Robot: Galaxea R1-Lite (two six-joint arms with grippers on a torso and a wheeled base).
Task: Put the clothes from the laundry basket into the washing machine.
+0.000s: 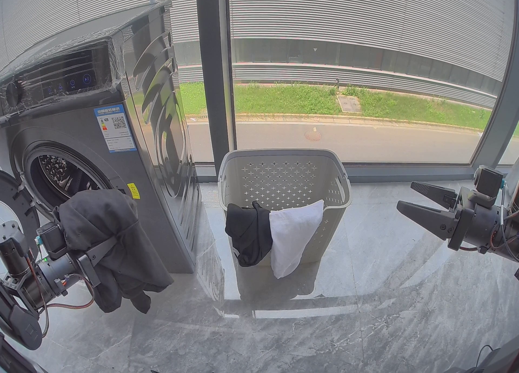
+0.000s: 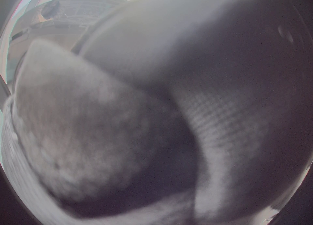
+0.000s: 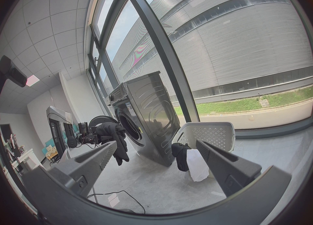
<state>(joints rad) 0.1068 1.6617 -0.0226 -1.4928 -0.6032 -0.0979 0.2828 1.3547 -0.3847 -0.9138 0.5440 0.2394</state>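
Note:
The grey washing machine point(image 1: 108, 120) stands at the left with its round drum opening point(image 1: 59, 174) uncovered. Just in front of that opening, my left gripper point(image 1: 101, 252) is shut on a dark grey garment point(image 1: 116, 244), which drapes over it; the cloth point(image 2: 97, 131) covers the left wrist view. The white laundry basket point(image 1: 285, 174) stands on the floor by the window. A black garment point(image 1: 250, 232) and a white garment point(image 1: 292, 236) hang over its front rim. My right gripper point(image 1: 406, 195) hovers open and holds nothing, to the right of the basket point(image 3: 212, 132).
The machine's open door point(image 1: 11, 201) sits at the far left beside my left arm. A glass wall and a dark window post point(image 1: 213, 60) rise behind the basket. Bare marble floor point(image 1: 324, 325) lies in front. A cable point(image 3: 130, 196) lies on the floor.

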